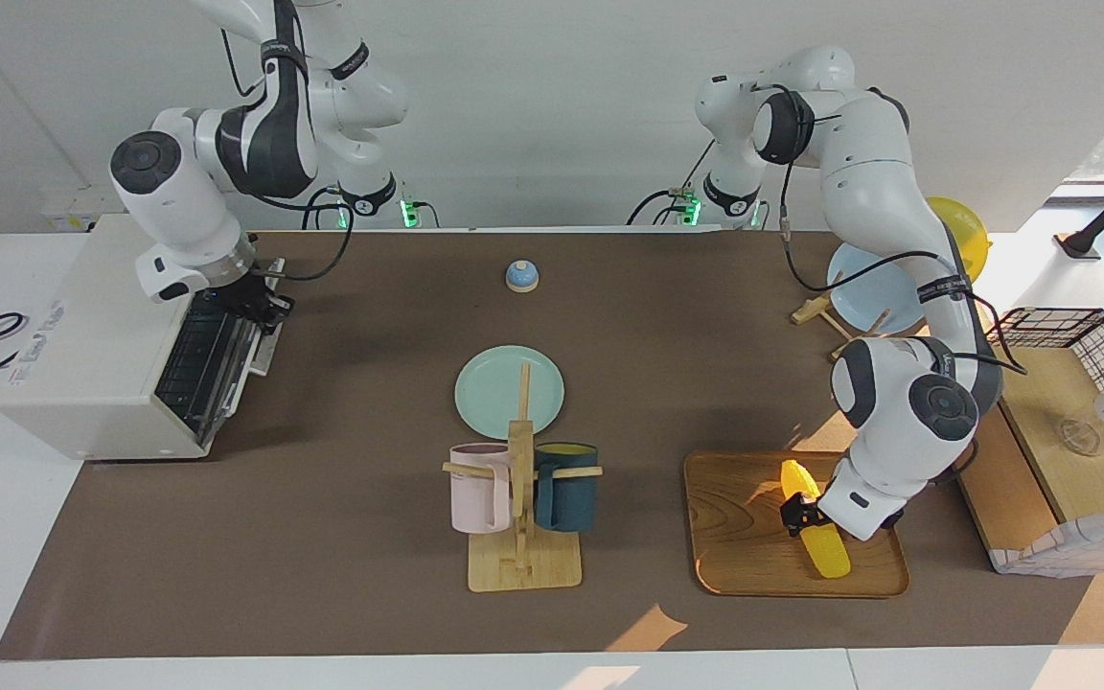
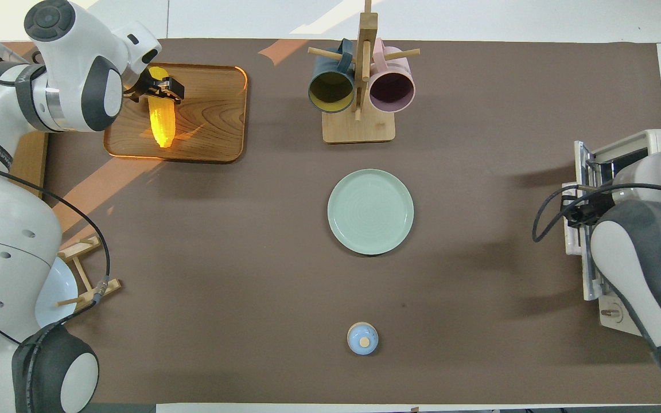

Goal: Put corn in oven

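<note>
Corn cob [image 1: 816,522] on wooden tray [image 1: 734,517] straddled by wide-spread left gripper [image 1: 799,511], right gripper [image 1: 260,302] pinched on toaster oven [image 1: 92,355] door handle; possible roll-out of glossy, tapered cob under closing fingers.

Facing camera: high across the table [image 1: 322,537], you look toward both arm bases at 12 o'clock.
Overhead camera: above the arms' end, looking steeply down.
Shared: whole tabletop, half a turn apart.
</note>
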Tool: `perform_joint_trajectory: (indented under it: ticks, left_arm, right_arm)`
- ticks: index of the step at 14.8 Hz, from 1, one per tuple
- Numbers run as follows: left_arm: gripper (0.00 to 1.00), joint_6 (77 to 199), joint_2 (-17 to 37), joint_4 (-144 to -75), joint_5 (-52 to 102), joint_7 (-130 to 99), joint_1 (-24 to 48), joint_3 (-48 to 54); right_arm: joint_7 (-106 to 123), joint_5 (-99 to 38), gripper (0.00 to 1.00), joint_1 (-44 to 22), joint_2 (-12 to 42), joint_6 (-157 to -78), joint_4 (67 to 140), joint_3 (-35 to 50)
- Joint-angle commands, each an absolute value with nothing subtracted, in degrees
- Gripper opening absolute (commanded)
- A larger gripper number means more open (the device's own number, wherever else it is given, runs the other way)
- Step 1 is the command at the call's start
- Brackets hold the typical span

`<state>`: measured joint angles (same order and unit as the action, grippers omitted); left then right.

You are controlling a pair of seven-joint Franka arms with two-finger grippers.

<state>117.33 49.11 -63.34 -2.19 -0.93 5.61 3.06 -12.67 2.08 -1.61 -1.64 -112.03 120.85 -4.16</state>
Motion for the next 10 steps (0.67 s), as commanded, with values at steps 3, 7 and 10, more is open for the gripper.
perform_joint_trajectory:
  ticks: [3, 7, 10]
  left_arm:
    - [0.76, 117.9, 47.2, -67.5, -3.0, -0.1, 5.9, 3.2]
    - [0.00, 115.3, 46.1, -67.4, -2.6, -0.2, 6.2, 3.6]
    - [0.00, 110.4, 41.9, -67.4, 1.0, -0.5, 6.8, 3.6]
  right_arm:
    - [-13.8, -1.0, 0.00, -2.7, 1.2, -122.9, 127.3, -4.5]
    - [-13.7, -1.1, 0.00, -3.2, 0.8, -128.3, 132.1, -4.3]
    - [-13.7, -1.2, 0.00, -3.8, 0.4, -129.5, 133.6, -4.3]
